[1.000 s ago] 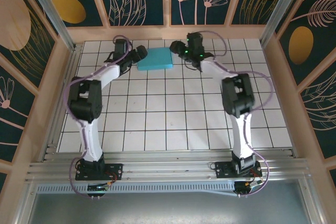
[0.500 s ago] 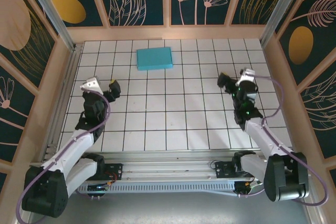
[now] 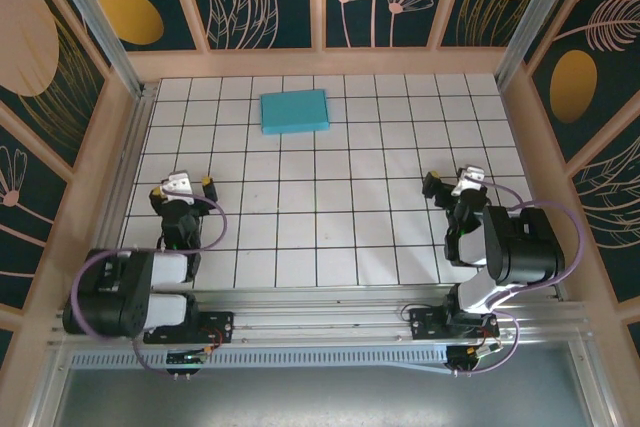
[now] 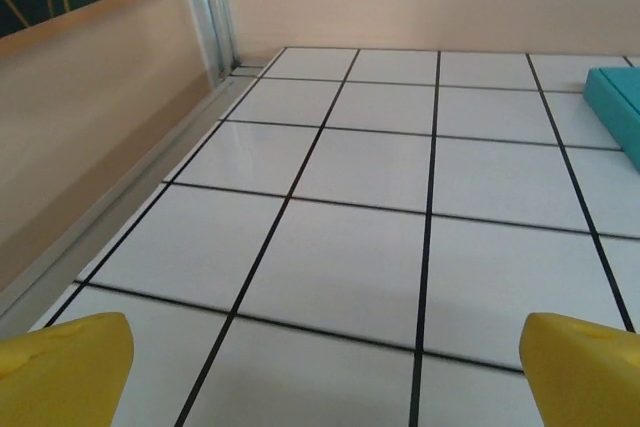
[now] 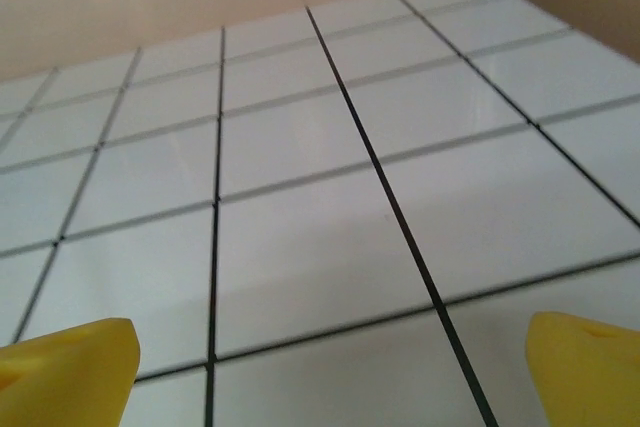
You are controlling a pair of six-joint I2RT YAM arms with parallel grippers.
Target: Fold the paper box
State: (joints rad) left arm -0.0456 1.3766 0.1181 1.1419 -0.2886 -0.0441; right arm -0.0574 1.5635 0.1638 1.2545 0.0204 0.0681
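paper box (image 3: 294,112) lies folded flat by the far edge

it rests as a closed blue rectangle on the tabletop (image 3: 330,217), left of centre. your left gripper (image 3: 184,188) and right gripper (image 3: 455,186) sit by the left and right edges, jaws spread, holding nothing. the fold looks done, so park cleanly and leave it untouched.

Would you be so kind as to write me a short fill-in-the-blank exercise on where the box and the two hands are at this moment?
1. The box lies folded flat toward the ____ edge of the table.
2. Its upper face is ____ in colour.
3. The left hand is ____ and holds nothing.
4. The right hand, also open, sits on the table's ____ side, apart from the box.

Missing words: far; blue; open; right
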